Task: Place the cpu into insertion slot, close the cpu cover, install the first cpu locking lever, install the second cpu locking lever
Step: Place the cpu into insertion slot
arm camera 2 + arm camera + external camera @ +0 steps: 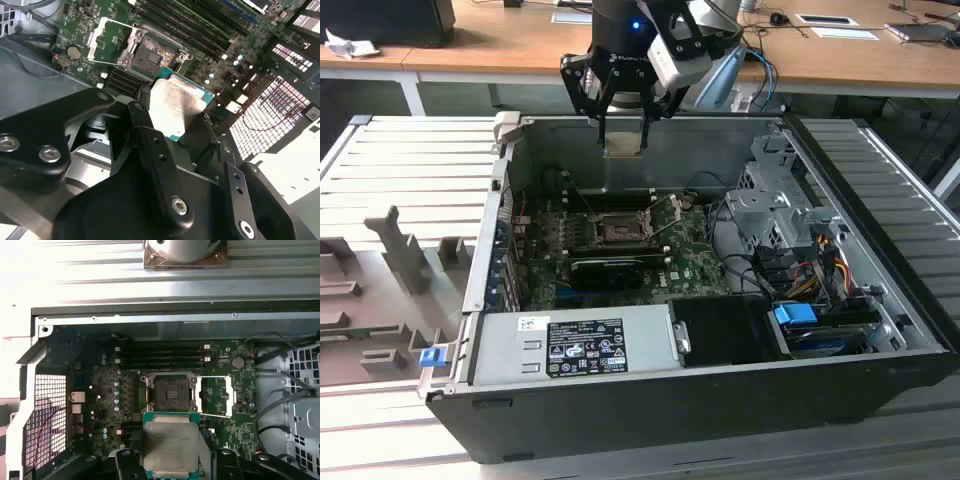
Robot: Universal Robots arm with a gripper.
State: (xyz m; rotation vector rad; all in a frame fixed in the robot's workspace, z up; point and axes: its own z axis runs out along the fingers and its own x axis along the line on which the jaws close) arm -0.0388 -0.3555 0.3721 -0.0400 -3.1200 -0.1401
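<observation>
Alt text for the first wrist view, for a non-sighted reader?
The tool holds a flat square silver-faced chip in the foreground; beyond it, an empty square black socket sits on a green motherboard, its silver cover frame open.

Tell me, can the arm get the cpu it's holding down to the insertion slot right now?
Probably yes. The insertion slot lies bare, the cpu cover stands open beside it, and nothing stands between it and the cpu held in the jaws above.

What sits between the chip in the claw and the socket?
Nothing. In the first wrist view the stretch from the chip in the claw to the open socket is bare.
</observation>
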